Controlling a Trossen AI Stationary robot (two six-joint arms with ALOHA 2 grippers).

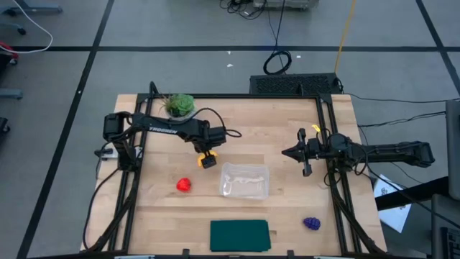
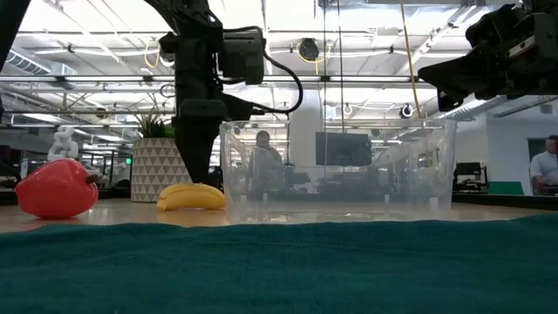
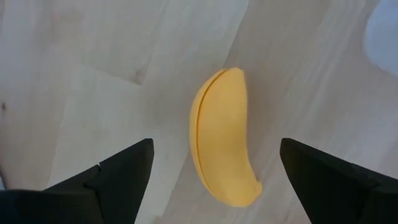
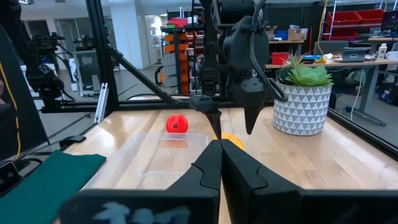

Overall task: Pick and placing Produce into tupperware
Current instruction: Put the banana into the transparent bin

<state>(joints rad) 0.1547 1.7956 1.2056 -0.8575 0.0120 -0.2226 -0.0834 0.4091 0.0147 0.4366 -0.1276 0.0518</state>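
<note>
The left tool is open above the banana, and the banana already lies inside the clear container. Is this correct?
Not quite. The left tool is open above the banana, but the banana lies on the bare wooden table, outside the clear container and beside it. The left wrist view shows wood all around it, and the high view shows the container holding no produce.

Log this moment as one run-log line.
left gripper: jaws open astride banana, on table | right gripper: shut, waiting aloft | tupperware: empty | red fruit, grapes: untouched
</note>
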